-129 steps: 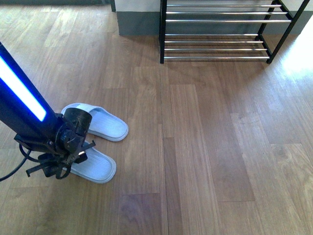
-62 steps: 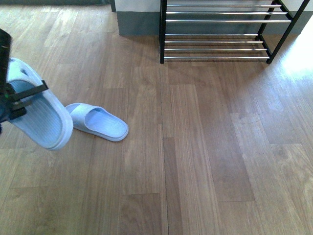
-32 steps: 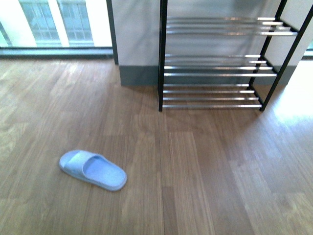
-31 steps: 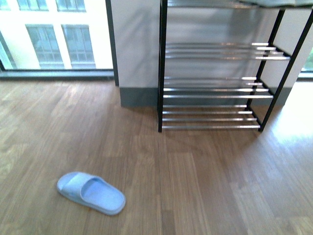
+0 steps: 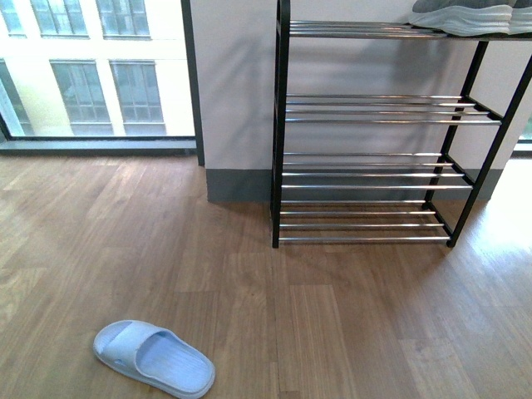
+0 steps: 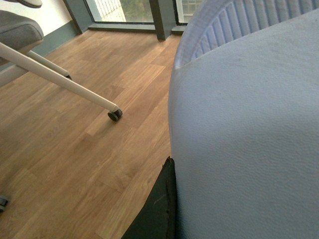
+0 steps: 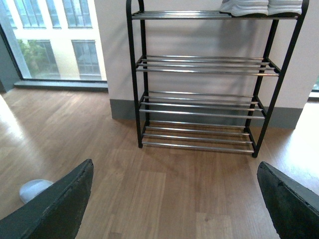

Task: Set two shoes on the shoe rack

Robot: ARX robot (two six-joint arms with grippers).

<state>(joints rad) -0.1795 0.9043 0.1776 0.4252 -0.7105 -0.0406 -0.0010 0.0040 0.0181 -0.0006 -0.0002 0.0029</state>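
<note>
One pale blue foam slide (image 5: 154,359) lies on the wooden floor at the front left, and a bit of it (image 7: 34,189) shows in the right wrist view. The other pale blue slide (image 6: 249,129) fills the left wrist view, held off the floor by my left gripper, whose dark finger (image 6: 157,209) presses against its side. The black-framed shoe rack (image 5: 366,166) with chrome rod shelves stands against the wall ahead, also in the right wrist view (image 7: 204,79). Grey sneakers (image 5: 465,17) with white soles sit on its top shelf. My right gripper (image 7: 174,199) hangs open above bare floor, facing the rack.
A tall window (image 5: 91,66) reaches the floor to the left of the rack. A grey office chair (image 6: 20,30) with a white leg and a caster (image 6: 115,115) stands near my left arm. Bare wooden floor (image 5: 349,324) lies between me and the rack.
My left gripper lifted one slide off the floor and out of the front view. The front view tilted up, so the rack now shows to its top shelf.
</note>
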